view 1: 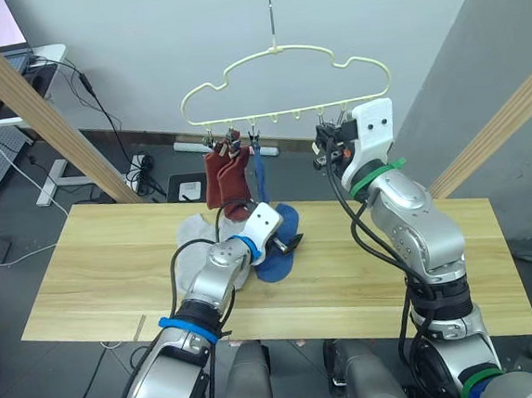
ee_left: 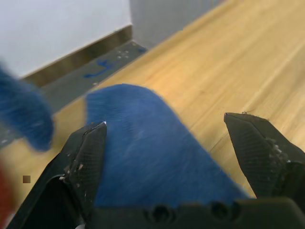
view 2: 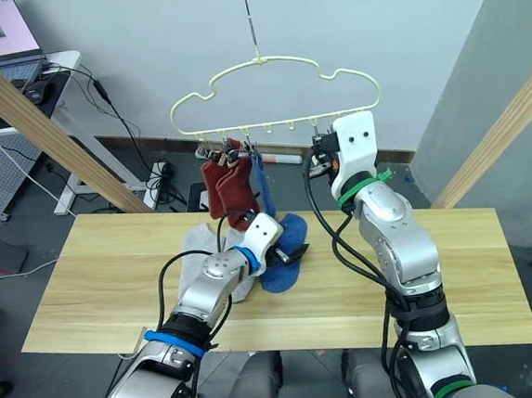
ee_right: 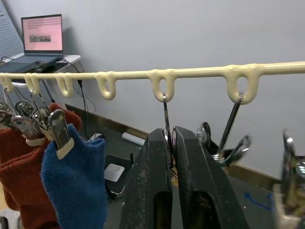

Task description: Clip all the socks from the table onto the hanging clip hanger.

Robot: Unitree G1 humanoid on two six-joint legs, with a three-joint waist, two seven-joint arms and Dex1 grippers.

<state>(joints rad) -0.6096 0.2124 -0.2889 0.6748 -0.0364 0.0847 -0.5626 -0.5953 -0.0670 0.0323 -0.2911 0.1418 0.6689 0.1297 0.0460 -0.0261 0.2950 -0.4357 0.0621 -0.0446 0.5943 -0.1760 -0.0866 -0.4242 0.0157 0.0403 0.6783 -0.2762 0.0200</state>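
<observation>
The pale-yellow clip hanger (view 1: 282, 67) hangs above the table's far edge. Two rust red socks (view 1: 222, 179) and one blue sock (view 1: 258, 174) hang from its left clips. A second blue sock (view 1: 280, 249) lies on the wooden table (view 1: 95, 270), beside light grey socks (view 1: 194, 233). My left gripper (view 1: 293, 243) is open just above the table, its fingers (ee_left: 90, 152) on either side of the lying blue sock (ee_left: 147, 143). Raised at the hanger's right part, my right gripper (ee_right: 172, 143) is shut on a metal clip (ee_right: 165, 112). Free clips (ee_right: 231, 129) dangle beside it.
Thick wooden frame beams (view 1: 35, 117) slant up at the left and at the right (view 1: 502, 127) of the table. A white desk with a laptop (view 1: 2, 54) stands at the back left. Cables and a power strip (view 1: 143, 177) lie on the floor behind the table.
</observation>
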